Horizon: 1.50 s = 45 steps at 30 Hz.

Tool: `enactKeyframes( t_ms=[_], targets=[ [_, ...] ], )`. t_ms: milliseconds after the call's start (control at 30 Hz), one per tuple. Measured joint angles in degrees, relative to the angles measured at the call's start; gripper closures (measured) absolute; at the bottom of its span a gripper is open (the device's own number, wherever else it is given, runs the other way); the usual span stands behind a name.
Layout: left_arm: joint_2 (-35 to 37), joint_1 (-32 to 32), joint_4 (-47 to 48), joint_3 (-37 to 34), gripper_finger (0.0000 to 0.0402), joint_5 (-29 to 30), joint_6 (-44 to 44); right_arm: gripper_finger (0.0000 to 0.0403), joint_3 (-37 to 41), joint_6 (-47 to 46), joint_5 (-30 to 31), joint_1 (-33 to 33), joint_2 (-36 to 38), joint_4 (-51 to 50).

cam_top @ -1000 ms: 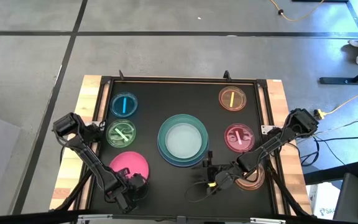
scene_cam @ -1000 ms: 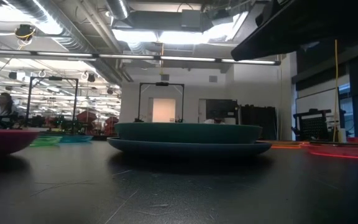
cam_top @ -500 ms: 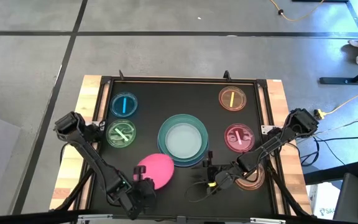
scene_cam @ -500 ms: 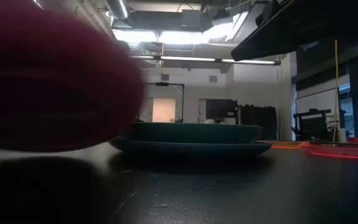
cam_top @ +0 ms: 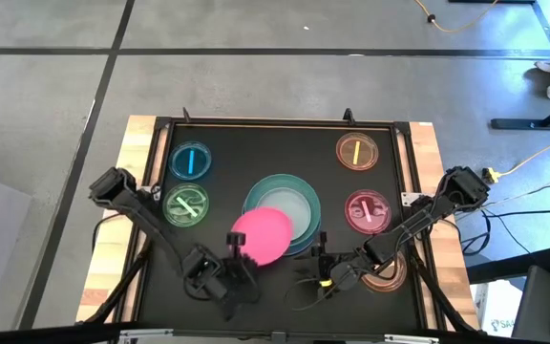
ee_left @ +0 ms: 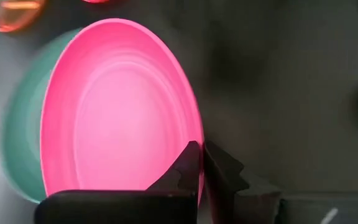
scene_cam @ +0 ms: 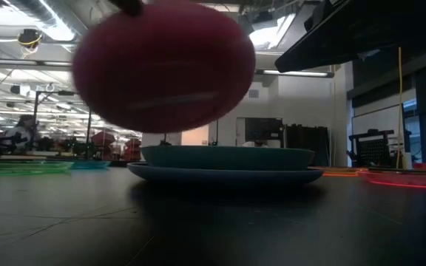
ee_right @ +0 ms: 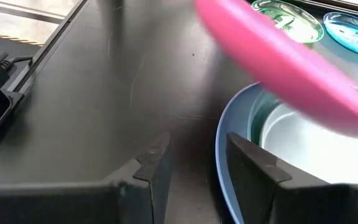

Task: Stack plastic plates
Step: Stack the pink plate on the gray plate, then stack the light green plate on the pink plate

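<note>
The pink plate (cam_top: 261, 234) hangs in the air over the near-left edge of the centre stack, carried by my left gripper (cam_top: 239, 252), which is shut on it. The stack (cam_top: 282, 214) is a large light blue plate, a teal plate on it and a pale mint one inside; the low view shows the pink plate (scene_cam: 165, 63) above the stack (scene_cam: 224, 164). My right gripper (cam_top: 318, 260) waits open on the table just near-right of the stack. In its wrist view the light blue rim (ee_right: 224, 168) lies beside its fingers (ee_right: 194, 158). My left gripper pinches the pink plate's left rim (ee_left: 196, 146) between its two fingers, one finger (ee_left: 185, 171) on the plate's inner side and the other (ee_left: 222, 177) on its outer side. The fingers come from the table's near-left. The plate is lifted clear and tilted.
Small translucent dishes sit around the stack: blue (cam_top: 191, 161) and green (cam_top: 186, 204) on the left, orange (cam_top: 357, 151) and magenta (cam_top: 368, 211) on the right. Another dish (cam_top: 390, 275) lies under the right arm. A raised frame (cam_top: 275, 122) borders the black mat.
My left gripper has lifted the pink plate off the table's near-left area and carried it up and toward the right, then toward the far edge, until it hangs over the stack's near-left edge. The plate has tipped as it rose.
</note>
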<state>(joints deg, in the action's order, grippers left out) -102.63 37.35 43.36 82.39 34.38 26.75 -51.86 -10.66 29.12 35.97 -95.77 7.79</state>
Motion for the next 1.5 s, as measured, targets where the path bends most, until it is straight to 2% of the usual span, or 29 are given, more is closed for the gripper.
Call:
enactKeyframes(
  t_ms=[167, 333, 500, 733, 933, 1200, 1367, 1500],
  targets=[
    [0.0, -3.39, -0.86, 0.0, 0.0394, 5.19, -3.09, 0.026, 0.0, 0.0, 0.0, 0.0, 0.02, -0.02],
    [-0.09, -6.62, -2.9, -0.2, 0.0394, 5.36, -6.69, 0.026, 0.0, 0.0, 0.0, 0.0, 0.02, -0.02],
    [-0.17, -8.98, -12.04, -3.81, 0.0394, 5.0, -14.25, 0.026, 0.0, 0.0, 0.0, 0.0, 0.02, -0.05],
    [-0.2, -11.4, -21.16, -9.71, 0.0394, 0.53, -15.39, 0.026, 0.0, 0.02, 0.0, 0.0, 0.02, -0.11],
    [-0.27, -12.71, -27.07, -13.63, 0.0394, -0.01, -15.32, 0.026, 0.0, 0.02, -0.01, 0.0, 0.02, -0.26],
    [-0.28, -14.1, -29.03, -14.84, 0.0392, -6.35, -15.17, 0.026, 0.0, 0.02, -0.02, 0.0, 0.02, -0.26],
    [-0.26, -14.64, -29.03, -14.84, 0.0352, -7.8, -14.87, 0.026, 0.0, 0.03, -0.16, 0.0, 0.02, -0.26],
    [-0.26, -14.76, -29.1, -14.84, 0.0313, -12.78, -13.67, 0.026, 0.0, 0.04, -0.17, 0.0, 0.02, -0.26]
  ],
)
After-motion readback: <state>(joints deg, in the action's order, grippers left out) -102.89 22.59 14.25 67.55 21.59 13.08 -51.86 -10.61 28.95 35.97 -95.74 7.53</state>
